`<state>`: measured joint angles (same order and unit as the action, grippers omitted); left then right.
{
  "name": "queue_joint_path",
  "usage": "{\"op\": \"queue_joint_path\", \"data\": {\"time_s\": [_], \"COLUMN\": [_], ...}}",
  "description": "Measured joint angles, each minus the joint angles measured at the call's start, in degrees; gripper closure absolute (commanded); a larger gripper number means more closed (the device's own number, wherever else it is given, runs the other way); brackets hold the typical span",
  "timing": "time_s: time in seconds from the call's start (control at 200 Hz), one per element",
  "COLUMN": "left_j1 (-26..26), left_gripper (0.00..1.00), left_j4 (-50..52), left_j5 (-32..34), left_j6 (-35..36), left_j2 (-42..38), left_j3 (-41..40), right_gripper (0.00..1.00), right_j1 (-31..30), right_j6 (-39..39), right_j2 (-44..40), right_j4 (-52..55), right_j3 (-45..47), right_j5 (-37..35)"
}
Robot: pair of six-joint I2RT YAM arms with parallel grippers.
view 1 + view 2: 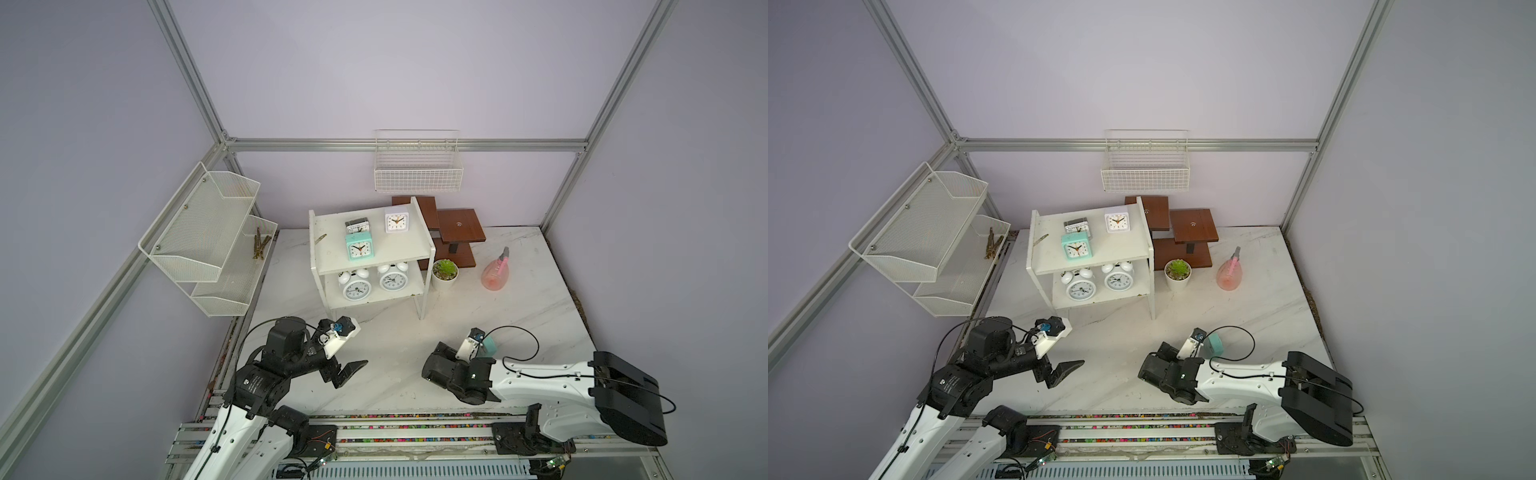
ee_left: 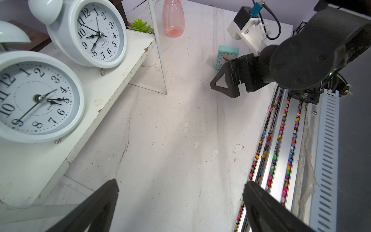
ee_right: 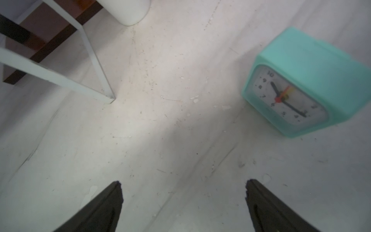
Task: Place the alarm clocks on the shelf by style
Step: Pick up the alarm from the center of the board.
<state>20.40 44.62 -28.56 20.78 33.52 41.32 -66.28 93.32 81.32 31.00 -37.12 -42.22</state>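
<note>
The shelf (image 1: 399,247) stands on the white marbled worktop (image 1: 519,299) toward its back edge, left of the middle. Five of the alarm clocks are on the shelf. On the upper board the silver-grey square clock (image 1: 357,226) sits at the back. The mint-green square clock (image 1: 360,247) stands just in front of it at the board's front edge, and the white square clock (image 1: 396,221) is off to their right near the raised side panel. On the lower board the two white twin-bell clocks (image 1: 355,285) (image 1: 392,277) stand side by side, faces to the front. The second mint-green clock (image 3: 305,84) is on the bare worktop in its front half, right of the middle and well apart from the shelf. It is upright, and in both top views the right arm's wrist camera partly hides it. The right gripper (image 3: 183,184) hangs low over the worktop with its jaws spread wide and nothing between them. This clock lies ahead of its fingertips and off to one side, not touching them. The left gripper (image 2: 180,186) hovers before the shelf's front left corner, its jaws likewise wide apart and empty. Just right of the shelf stand a small potted succulent (image 1: 444,274) and a pink spray bottle (image 1: 495,272). A brown stepped stand (image 1: 459,226) is behind them at the back edge.
</note>
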Motion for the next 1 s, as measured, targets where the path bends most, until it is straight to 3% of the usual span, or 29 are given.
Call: {"op": "queue_joint_path", "data": {"time_s": [0.18,0.35,0.75,1.0], "left_j1": [0.04,0.24,0.31,0.37], "left_gripper": [0.00,0.00,0.00,0.00], "left_j4": [0.02,0.02,0.02,0.02], "left_j5": [0.00,0.02,0.02,0.04], "left_j6": [0.02,0.02,0.02,0.04], "left_j2": [0.02,0.07,0.15,0.15], "left_j3": [0.00,0.00,0.00,0.00], "right_gripper": [0.00,0.00,0.00,0.00], "right_j1": [0.00,0.68,5.27,6.16], "right_j6": [10.82,16.92,24.55,25.18], "right_j2": [7.28,8.31,9.70,12.09], "right_j4": [2.16,3.19,10.25,17.29], "right_j3": [-0.68,-0.92,-3.15,-8.04], "right_j5": [-2.29,-5.07,-7.85,-10.32]}}
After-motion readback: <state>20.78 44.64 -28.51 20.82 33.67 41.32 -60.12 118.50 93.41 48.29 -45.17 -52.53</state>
